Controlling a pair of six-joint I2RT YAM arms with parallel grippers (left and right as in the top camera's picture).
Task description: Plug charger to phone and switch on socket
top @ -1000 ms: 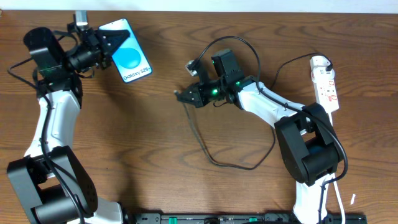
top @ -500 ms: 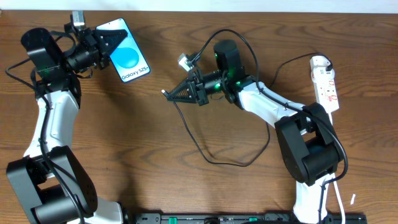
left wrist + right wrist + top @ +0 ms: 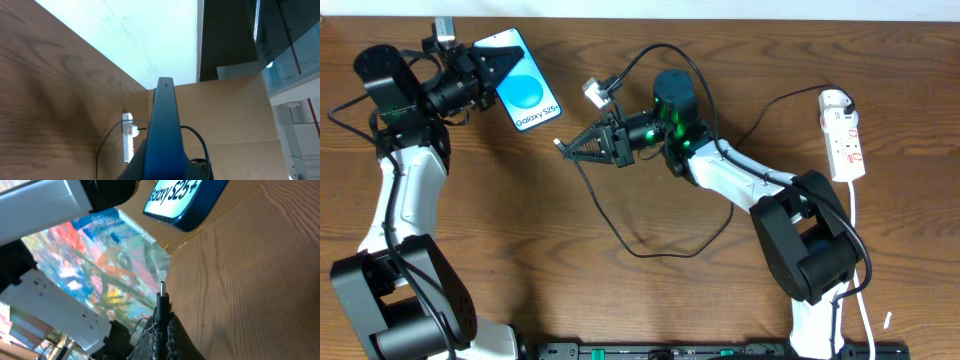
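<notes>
Holding the charger (image 3: 161, 297) by its plug, your right claw (image 3: 570, 147) is clamped tight on it, the bare tip poking out ahead. The phone (image 3: 525, 93) waits just beyond that tip, gripped edgewise by your left claw (image 3: 480, 72). The phone isn't plugged in yet. The socket (image 3: 843, 135) lies well behind your right claw, and its switch looks not yet pressed.

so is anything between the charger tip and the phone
Nothing visible: the right tool holds the charger tip pointed toward the phone, with only open air between them.
</notes>
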